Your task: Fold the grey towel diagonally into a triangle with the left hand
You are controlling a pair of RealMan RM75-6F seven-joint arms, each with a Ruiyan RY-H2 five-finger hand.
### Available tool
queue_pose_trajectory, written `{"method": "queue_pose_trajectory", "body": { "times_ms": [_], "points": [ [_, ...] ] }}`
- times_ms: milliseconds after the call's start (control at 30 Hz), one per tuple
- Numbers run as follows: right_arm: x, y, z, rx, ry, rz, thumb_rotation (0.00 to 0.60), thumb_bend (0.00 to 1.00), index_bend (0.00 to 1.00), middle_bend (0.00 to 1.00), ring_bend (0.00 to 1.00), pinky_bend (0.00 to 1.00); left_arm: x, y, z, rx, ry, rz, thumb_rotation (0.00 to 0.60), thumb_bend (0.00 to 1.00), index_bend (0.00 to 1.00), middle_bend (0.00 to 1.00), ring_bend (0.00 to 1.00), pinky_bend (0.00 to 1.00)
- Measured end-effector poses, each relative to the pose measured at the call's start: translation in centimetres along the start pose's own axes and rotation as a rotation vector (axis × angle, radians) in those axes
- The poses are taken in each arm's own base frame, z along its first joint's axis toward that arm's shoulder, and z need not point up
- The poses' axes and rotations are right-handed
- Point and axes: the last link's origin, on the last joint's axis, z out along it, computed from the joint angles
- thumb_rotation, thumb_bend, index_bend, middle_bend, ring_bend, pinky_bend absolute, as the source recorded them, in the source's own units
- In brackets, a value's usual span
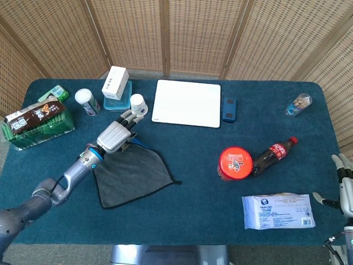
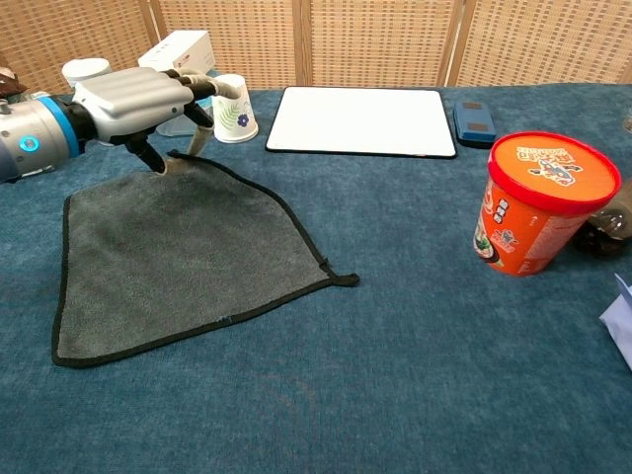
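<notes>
The grey towel [image 1: 132, 174] [image 2: 188, 252], edged in black, lies flat on the blue table left of centre. Its far corner is raised off the cloth and pulled toward the left. My left hand [image 1: 115, 135] [image 2: 133, 99] pinches that far corner between thumb and fingers, just in front of the paper cup [image 2: 233, 107]. The towel's right corner [image 2: 341, 278] and near left corner still lie on the table. At the right edge of the head view, my right hand [image 1: 345, 185] hangs beside the table with its fingers apart and nothing in it.
A white board [image 2: 360, 120] and a dark case [image 1: 229, 109] lie behind the towel. A white box [image 1: 115, 83], a can [image 1: 87, 101] and a green snack basket [image 1: 38, 124] stand far left. An orange tub [image 2: 538, 202], cola bottle [image 1: 273, 154] and wipes pack [image 1: 278, 211] sit right.
</notes>
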Motion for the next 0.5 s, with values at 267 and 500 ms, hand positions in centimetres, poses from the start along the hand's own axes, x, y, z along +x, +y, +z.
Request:
{"method": "queue_pose_trajectory", "body": {
  "times_ms": [267,500],
  "points": [
    [-0.1,-0.1,-0.1,0.003,-0.003,-0.003,0.6,0.0,0.06,0.0,0.0,0.0,1.0,0.7,-2.2,-0.044,-0.023,-0.036,0.6,0.53,0.74,0.0,0.0,0.0],
    [-0.1,-0.2,-0.1,0.005,-0.002,-0.003,0.6,0.0,0.06,0.0,0.0,0.0,1.9,1.9,-3.7,-0.077,-0.07,-0.07,0.6,0.53,0.74,0.0,0.0,0.0]
  ]
}}
